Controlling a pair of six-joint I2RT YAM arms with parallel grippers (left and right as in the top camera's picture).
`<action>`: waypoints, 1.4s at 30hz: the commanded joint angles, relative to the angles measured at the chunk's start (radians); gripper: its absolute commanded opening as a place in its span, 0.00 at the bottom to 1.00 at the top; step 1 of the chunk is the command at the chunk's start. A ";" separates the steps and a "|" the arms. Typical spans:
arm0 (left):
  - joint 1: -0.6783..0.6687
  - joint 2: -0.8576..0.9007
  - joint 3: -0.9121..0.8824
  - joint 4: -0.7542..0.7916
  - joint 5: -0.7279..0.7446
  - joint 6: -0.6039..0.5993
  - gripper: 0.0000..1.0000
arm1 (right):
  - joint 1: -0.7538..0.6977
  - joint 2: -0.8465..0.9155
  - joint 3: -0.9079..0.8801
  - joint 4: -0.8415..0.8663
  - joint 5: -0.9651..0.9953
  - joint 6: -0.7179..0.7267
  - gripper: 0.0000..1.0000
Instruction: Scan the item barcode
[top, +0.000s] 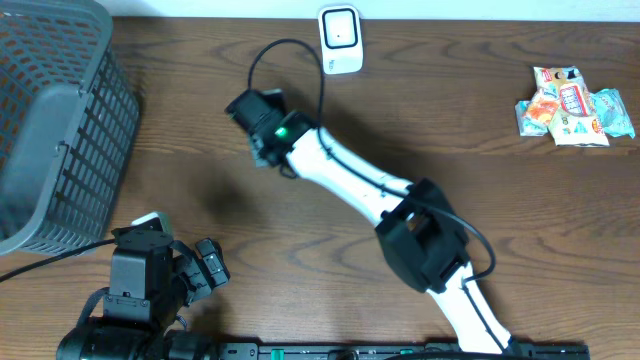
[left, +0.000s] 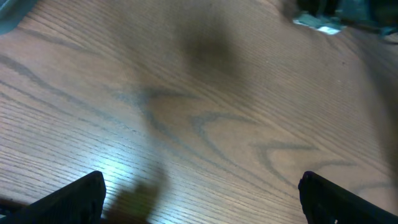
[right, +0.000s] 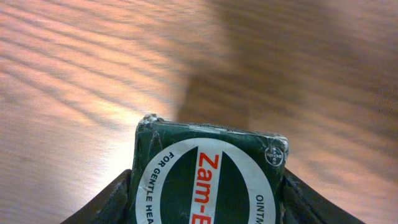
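From above, the right gripper (top: 252, 110) is stretched out over the middle of the wooden table (top: 520, 200), a little below and to the left of the white scanner (top: 340, 40) that stands at the far edge. What it carries is too dark to make out from up there. The right wrist camera settles that: a small green box (right: 211, 180) with a white oval label and red lettering sits clamped between the two dark fingers (right: 109, 202), one on each side, with bare wood beyond it.

The left gripper (top: 208, 265) is down in the near left corner. Its wrist view shows the two tips far apart at the bottom corners, jaws spread wide with nothing but wood grain between them. A blurred dark shape with a pale patch (left: 317, 23) shows at that view's top right; I cannot tell what it is.

The overhead view shows the grey basket (top: 60, 130) at the left edge, partly cut off; what I can see inside is its own lattice. A cluster of bright snack packets (top: 575, 105) lies far right, well apart from both arms.
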 joint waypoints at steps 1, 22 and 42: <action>0.002 -0.004 -0.001 -0.002 -0.009 0.002 0.98 | -0.063 -0.040 -0.006 -0.032 -0.135 -0.269 0.49; 0.002 -0.004 -0.001 -0.002 -0.009 0.002 0.98 | -0.097 -0.040 -0.006 -0.243 -0.249 -0.659 0.93; 0.002 -0.004 -0.001 -0.002 -0.009 0.002 0.98 | -0.158 -0.102 0.113 -0.319 -0.308 -0.061 0.92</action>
